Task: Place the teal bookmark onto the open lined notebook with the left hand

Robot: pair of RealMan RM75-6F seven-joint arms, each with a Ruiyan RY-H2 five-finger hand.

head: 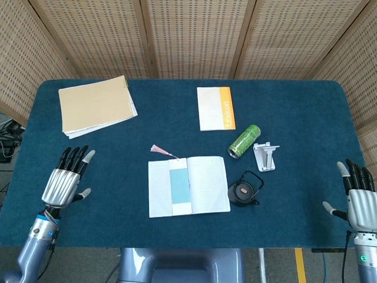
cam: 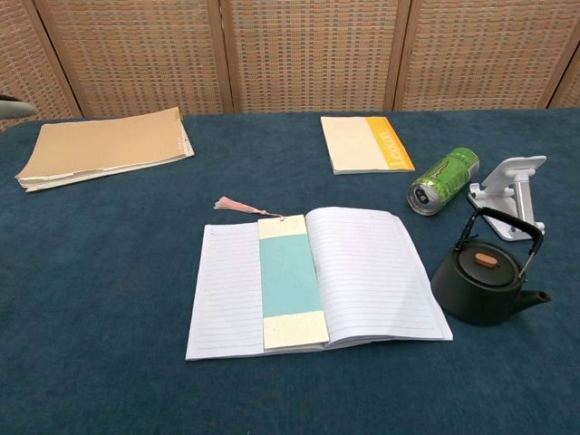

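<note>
Head view: left hand (head: 63,180) hovers near the table's left edge, fingers spread, holding nothing, well apart from the notebook.
Right hand: right hand (head: 358,197) at the far right edge of the table, fingers apart, empty.
Teal bookmark: teal bookmark (cam: 290,285) lies flat on the open lined notebook (cam: 372,272), on the left page just beside the centre fold, long side running along the fold.
Tassel: pink tassel (cam: 237,207) trails off the top edge of the page onto the blue tablecloth (cam: 100,272).
Bookmark ends: cream bands at top and bottom; both sit inside the page edges.
Neighbours: black teapot (cam: 485,283) just beside the notebook's right page; green can (cam: 441,180) on its side and white phone stand (cam: 512,193) beyond it; orange-edged notepad (cam: 366,143) further back; tan folder (cam: 104,147) at back left.
Step in hand (judgement): placement looks complete; what remains is parking the left arm.
Doing it well: keep the left hand high and away from the notebook so no finger catches the tassel or lifts a page.
Risk: any sweep low over the cloth near the tassel could drag the bookmark off the fold.
Check: bookmark wholly supported by paper, not overhanging.
</note>
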